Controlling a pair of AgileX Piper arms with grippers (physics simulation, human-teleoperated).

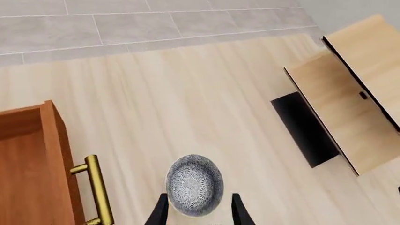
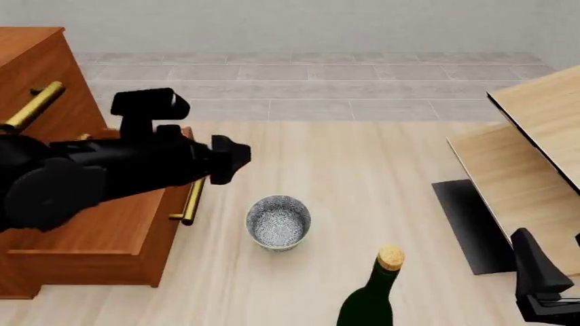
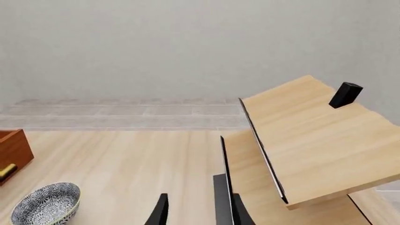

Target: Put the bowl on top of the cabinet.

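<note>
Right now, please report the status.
Left gripper open above small blue-speckled white ceramic bowl. Right gripper open, idle. Bowl on table, beside reddish-brown wooden cabinet. Dark green corked bottle nearby.

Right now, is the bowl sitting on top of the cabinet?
No, the bowl rests on the table beside the cabinet.

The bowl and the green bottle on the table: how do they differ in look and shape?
The bowl is low, round and open, while the bottle is tall, narrow and closed by a cork. The bowl is white with a dense dark blue pattern; the bottle is plain dark green. The bowl shows whole in the front view; the bottle's base is cut off. Both stand upright.
</note>
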